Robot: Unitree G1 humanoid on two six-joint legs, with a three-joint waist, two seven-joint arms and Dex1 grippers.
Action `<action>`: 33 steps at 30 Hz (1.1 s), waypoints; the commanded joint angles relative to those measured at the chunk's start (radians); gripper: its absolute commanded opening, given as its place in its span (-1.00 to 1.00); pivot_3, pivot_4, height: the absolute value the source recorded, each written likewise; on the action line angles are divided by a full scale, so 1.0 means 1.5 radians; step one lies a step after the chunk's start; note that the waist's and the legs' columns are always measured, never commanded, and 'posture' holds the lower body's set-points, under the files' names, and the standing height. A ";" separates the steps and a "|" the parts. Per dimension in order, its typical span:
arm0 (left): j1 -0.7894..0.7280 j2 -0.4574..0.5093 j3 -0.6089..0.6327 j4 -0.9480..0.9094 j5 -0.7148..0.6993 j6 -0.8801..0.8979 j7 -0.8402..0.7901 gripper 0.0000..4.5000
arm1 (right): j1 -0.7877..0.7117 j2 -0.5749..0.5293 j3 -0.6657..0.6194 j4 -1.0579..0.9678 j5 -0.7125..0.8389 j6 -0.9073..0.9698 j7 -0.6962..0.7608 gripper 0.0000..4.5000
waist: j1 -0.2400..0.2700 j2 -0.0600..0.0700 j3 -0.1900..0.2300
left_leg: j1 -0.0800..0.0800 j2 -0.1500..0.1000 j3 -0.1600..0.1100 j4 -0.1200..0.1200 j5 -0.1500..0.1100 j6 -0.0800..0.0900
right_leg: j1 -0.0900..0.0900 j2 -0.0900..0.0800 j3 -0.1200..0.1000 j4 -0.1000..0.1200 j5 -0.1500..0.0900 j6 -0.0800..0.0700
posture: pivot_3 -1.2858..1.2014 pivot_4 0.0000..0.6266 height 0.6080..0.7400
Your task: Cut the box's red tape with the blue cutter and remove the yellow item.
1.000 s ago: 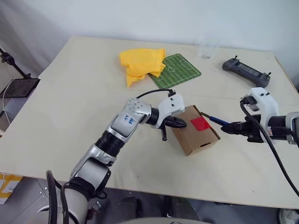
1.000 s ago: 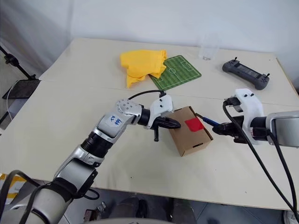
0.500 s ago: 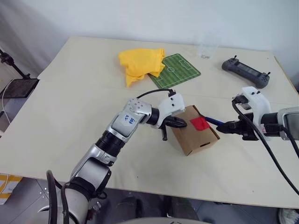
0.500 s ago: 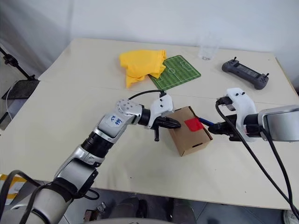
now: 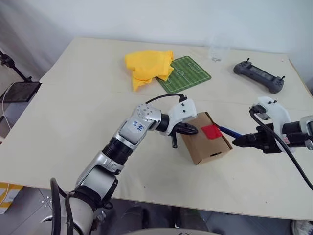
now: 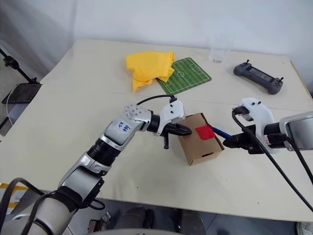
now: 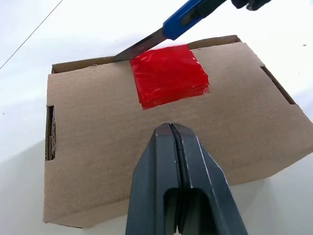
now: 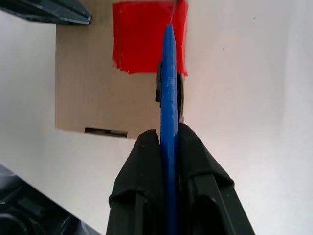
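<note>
Blade tip of blue cutter (image 7: 188,15), clamped in right gripper (image 8: 168,142), meets red tape (image 7: 168,76) at its upper corner; closed left gripper (image 7: 172,142) braces box (image 7: 98,147), which could skid if that brace slips.

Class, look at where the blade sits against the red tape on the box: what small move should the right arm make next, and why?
Probably draw the blue cutter along the lid's edge, through the red tape. Its blade tip already rests at the tape's corner, the right gripper is shut on the cutter, and the shut left gripper presses on the box lid. The tape looks uncut.
</note>
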 commanded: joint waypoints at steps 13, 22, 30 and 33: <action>0.018 -0.010 -0.041 0.007 0.026 0.023 0.003 -1.00 | -0.098 0.046 0.085 0.087 0.013 0.067 -0.027 -0.97 | -0.002 0.000 0.000 | 0.001 0.000 0.000 0.000 0.000 0.000 | 0.002 0.000 0.000 -0.001 0.000 0.000 | 0.03 -0.52 1.00; 0.024 -0.015 -0.041 -0.004 0.025 0.029 0.009 -1.00 | -0.274 0.086 0.187 0.209 0.013 0.168 -0.028 -0.97 | -0.001 0.001 -0.001 | 0.001 0.000 0.000 -0.001 -0.002 0.000 | 0.001 0.000 0.000 -0.002 0.000 0.000 | 0.03 -0.52 1.00; 0.030 -0.022 -0.039 -0.008 0.025 0.032 0.021 -1.00 | -0.358 0.071 0.315 0.217 0.013 0.177 0.046 -0.97 | -0.001 0.001 -0.001 | -0.001 0.000 0.000 -0.001 -0.003 0.002 | 0.000 0.000 -0.002 -0.004 0.000 0.000 | 0.03 -0.52 1.00; 0.033 -0.024 -0.040 -0.008 0.026 0.032 0.026 -1.00 | -0.391 0.064 0.359 0.222 0.013 0.177 0.064 -0.97 | 0.000 0.001 -0.001 | -0.001 0.000 0.000 -0.001 -0.004 0.001 | 0.000 0.000 -0.002 -0.004 0.000 0.000 | 0.03 -0.52 1.00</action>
